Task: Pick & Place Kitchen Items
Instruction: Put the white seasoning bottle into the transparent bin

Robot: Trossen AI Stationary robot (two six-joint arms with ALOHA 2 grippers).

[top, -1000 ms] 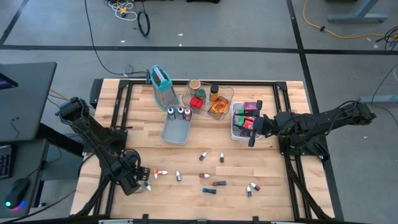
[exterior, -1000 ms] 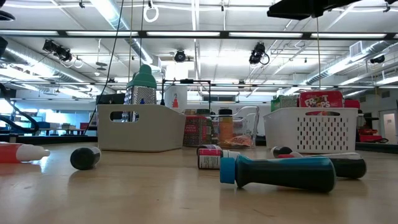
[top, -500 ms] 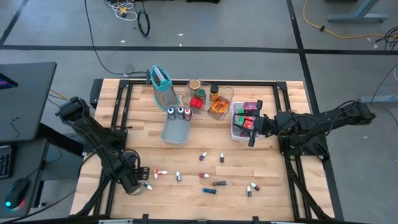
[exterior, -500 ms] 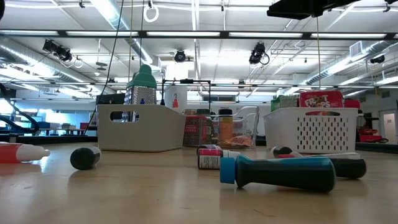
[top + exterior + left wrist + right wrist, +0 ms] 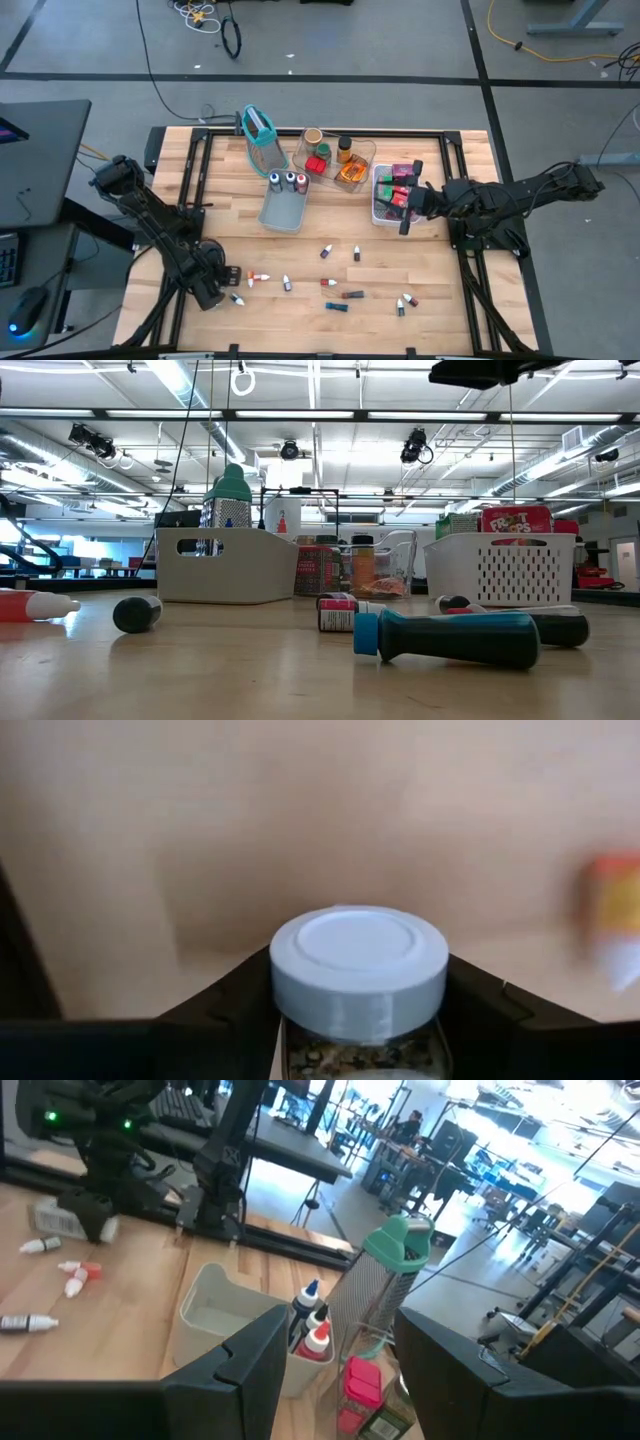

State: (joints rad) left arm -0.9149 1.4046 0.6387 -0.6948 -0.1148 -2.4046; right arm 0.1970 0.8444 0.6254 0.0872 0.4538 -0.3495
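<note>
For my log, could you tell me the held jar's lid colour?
Pale grey lid, clearest in the left wrist view.

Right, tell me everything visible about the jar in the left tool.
The jar has a pale grey, round, flat-topped lid with a raised ring, seemingly plastic. Below it, clear glass shows brownish-green dried contents. The left tool is shut on it, a dark finger pressing each side below the lid, at the wooden table's front left corner.

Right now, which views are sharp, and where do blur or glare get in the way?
High view: even light, sharp. Low view: the teal vial up close is crisp; ceiling lights glare. Left wrist view: the grey-lidded jar is sharp, the white-capped vial at the edge blurred. Right wrist view: bright windows wash out the room beyond.
</note>
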